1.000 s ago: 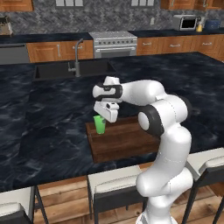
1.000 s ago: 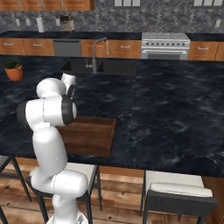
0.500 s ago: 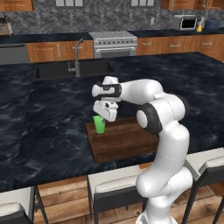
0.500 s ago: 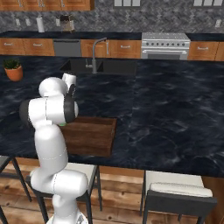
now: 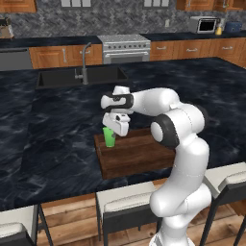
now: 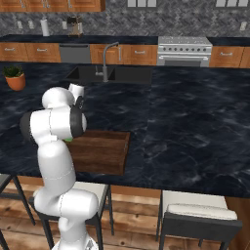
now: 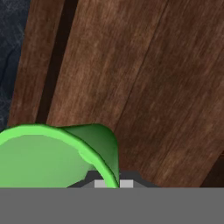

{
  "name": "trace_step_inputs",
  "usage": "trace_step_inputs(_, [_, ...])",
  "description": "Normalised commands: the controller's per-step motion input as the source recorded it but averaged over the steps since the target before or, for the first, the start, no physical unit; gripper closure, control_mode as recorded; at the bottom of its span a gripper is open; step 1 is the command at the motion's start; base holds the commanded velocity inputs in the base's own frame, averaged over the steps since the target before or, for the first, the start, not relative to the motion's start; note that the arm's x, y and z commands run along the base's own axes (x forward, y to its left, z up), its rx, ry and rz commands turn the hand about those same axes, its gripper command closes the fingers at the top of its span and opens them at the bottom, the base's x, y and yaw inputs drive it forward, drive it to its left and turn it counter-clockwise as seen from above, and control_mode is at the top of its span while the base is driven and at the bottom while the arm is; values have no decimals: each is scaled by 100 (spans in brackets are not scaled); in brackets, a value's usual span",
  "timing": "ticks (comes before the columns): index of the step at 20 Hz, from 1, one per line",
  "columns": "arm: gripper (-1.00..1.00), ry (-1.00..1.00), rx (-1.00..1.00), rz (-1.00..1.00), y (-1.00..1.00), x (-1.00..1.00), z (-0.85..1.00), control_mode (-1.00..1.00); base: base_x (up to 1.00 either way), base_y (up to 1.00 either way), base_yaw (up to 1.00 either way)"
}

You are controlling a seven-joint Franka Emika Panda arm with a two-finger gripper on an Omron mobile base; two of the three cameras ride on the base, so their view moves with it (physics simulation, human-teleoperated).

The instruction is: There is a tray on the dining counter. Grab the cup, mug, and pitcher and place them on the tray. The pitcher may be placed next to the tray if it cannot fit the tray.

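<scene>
Claw [image 5: 116, 130] clamped on rim of green cup [image 5: 109, 137], upright over far-left corner of tray [image 5: 139, 154] on bench [image 5: 48, 134]. Judged step: set-down. Lower till base seats flat inside rim, then release; lift straight up, avoid tipping.

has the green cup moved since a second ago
No. In the left base view the cup sits at the same far left corner of the tray as before, with the gripper shut on its rim.
</scene>
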Motion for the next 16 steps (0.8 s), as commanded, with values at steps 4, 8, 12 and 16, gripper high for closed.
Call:
trace_step_inputs(4, [100,0,0,0,0,-21,-28,-100,0,0,0])
trace_step_inputs(8, [100,0,0,0,3,-28,-29,-100,0,0,0])
trace_step_inputs(12, [100,0,0,0,4,-29,-28,-100,0,0,0])
trace_step_inputs(16, [100,0,0,0,5,-25,-31,-100,0,0,0])
